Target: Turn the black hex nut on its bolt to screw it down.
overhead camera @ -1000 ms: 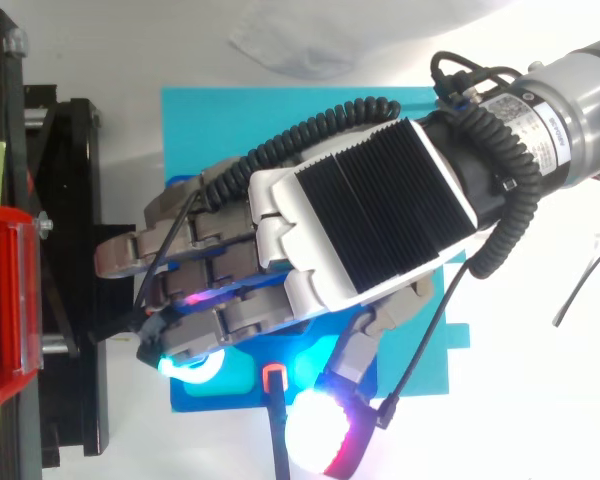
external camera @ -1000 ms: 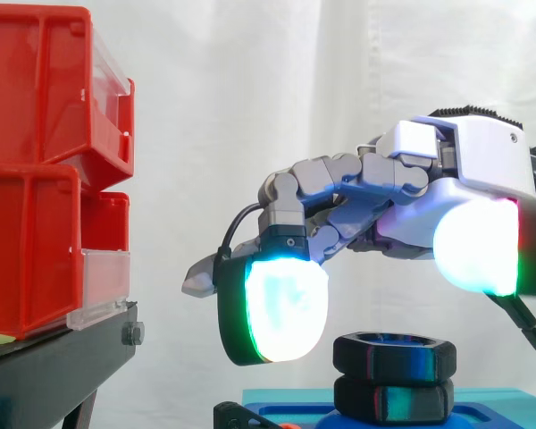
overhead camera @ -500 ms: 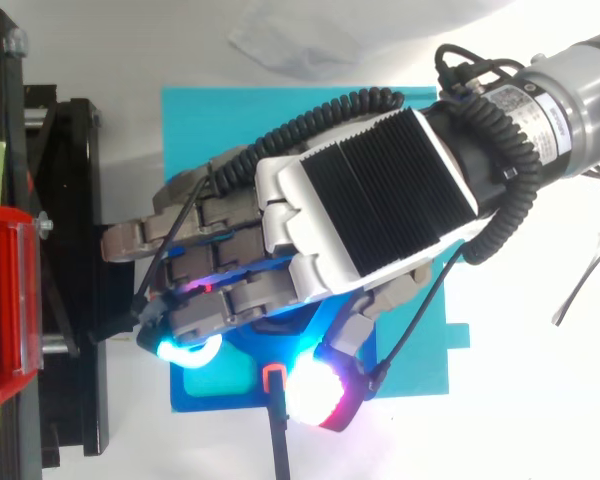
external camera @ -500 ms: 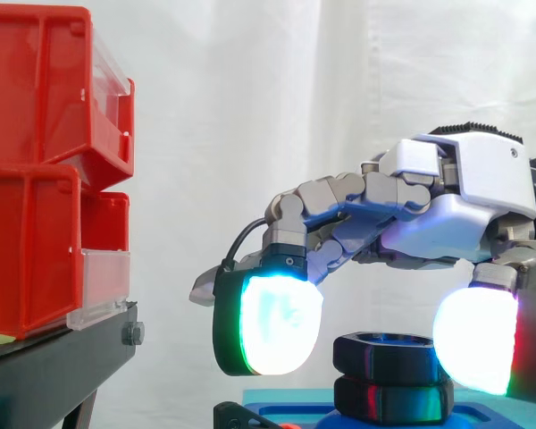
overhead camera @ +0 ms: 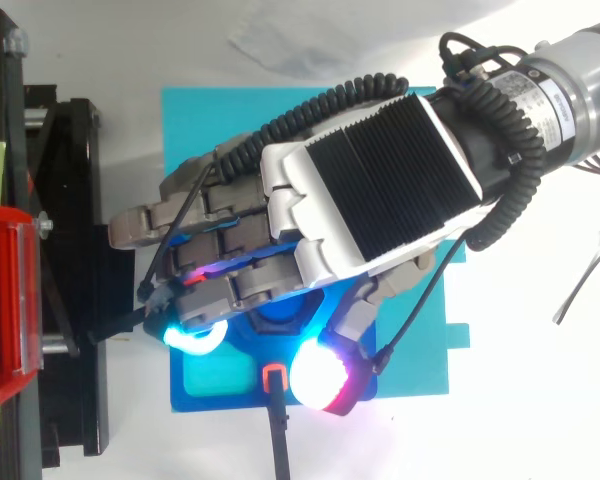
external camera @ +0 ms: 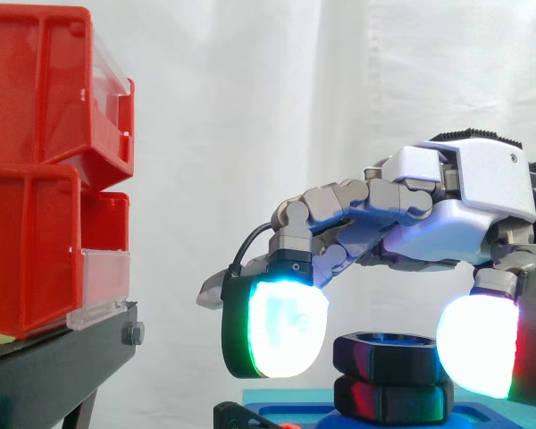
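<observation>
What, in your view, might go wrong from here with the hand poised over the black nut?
1. The fingers of the hand straddle the nut, one pad apart from it; an off-centre squeeze might slip off its flats.
2. A similar black piece sits right beneath; low fingers may grip both, so nothing would turn.

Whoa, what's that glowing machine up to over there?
A robot arm's hand is working at a black hex nut, which it is meant to screw down. That nut sits on top of a second black hex nut on a blue base, next to red bins on a black stand. Right now the hand is poised low over the upper nut. From these angles it is not clear whether it has taken hold.
</observation>
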